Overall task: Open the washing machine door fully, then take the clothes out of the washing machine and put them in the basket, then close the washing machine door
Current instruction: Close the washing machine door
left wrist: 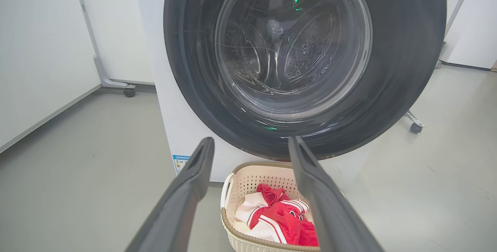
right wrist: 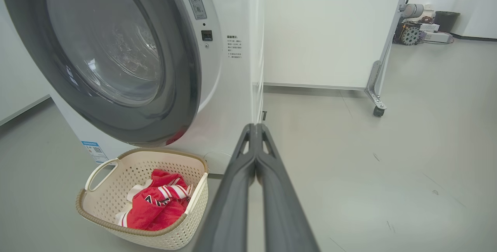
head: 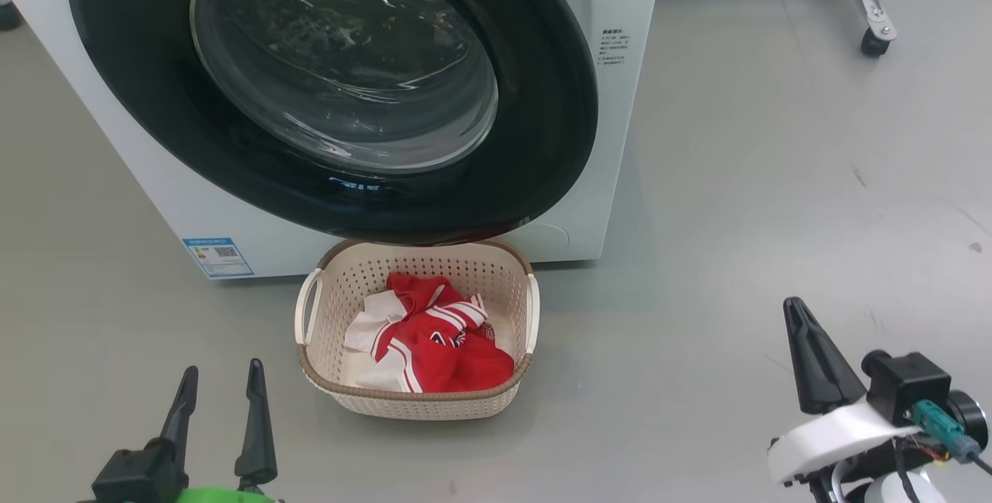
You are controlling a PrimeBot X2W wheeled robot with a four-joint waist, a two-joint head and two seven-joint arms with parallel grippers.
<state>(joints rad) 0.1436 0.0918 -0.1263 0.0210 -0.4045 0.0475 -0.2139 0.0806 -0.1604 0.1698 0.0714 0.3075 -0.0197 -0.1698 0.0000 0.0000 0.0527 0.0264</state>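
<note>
A: Starting at the left, what of the left gripper (head: 222, 367)?

B: Held low over the floor, spread wide, gripping nothing. Aimed squarely at the washing machine door (left wrist: 194, 69) in its own wrist view.

A: And next along?

B: The basket (head: 415, 406), on the floor just in front of the washing machine (head: 178, 208), with its far rim under the door's lower edge. Inside it, the clothes (head: 446, 344), red and white, heaped in the bottom. Nothing red visible through the glass, only bare drum.

A: The door itself?

B: Standing ajar from the front panel, judging by the right wrist view. Looks still partly open; not latched.

A: Then rightmost?

B: The right gripper (right wrist: 256, 127), pinched together on nothing, well off to the right. Out past the machine's corner, pointing along its side rather than at the door.

A: So, for a last push?

B: Probably a job for the right. Door ahead of and to the left of those fingers, its free edge on their side. Would mean moving left and reaching forward without knocking the basket. Not finished until the door is shut.
</note>
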